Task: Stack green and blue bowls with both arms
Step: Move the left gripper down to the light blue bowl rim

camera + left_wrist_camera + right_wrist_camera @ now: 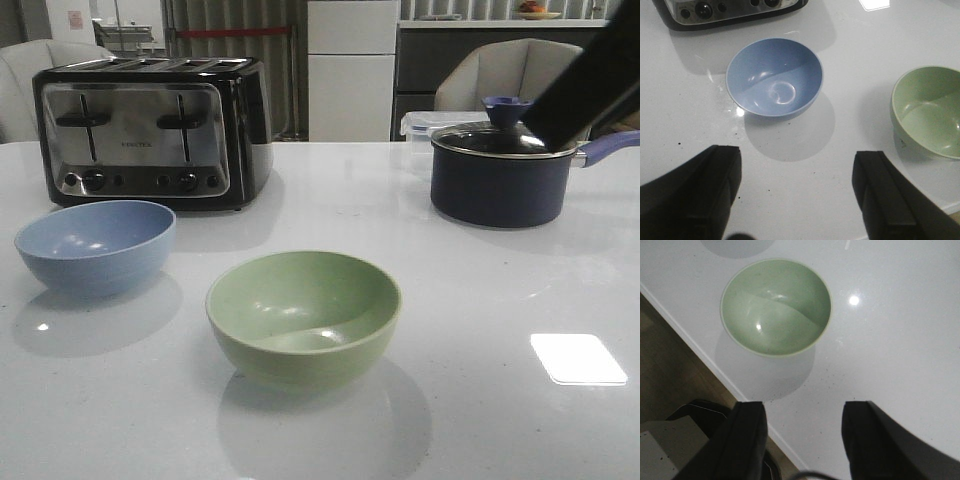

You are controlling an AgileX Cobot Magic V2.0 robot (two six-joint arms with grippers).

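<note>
My left gripper (797,200) hangs above the table (480,300) with its jaws spread wide and nothing between them, the blue bowl (774,76) just ahead. My right gripper (802,440) is likewise wide apart and empty above the green bowl (776,306) near the table edge. Both bowls sit upright, apart. The toaster (150,130) carries a small label too blurred to read.

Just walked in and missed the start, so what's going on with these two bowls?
Nothing is held yet. The blue bowl and green bowl sit apart and empty on the white table, in front of the toaster. The left gripper hovers open above the blue bowl, the right gripper open above the green one. No stacking yet.
</note>
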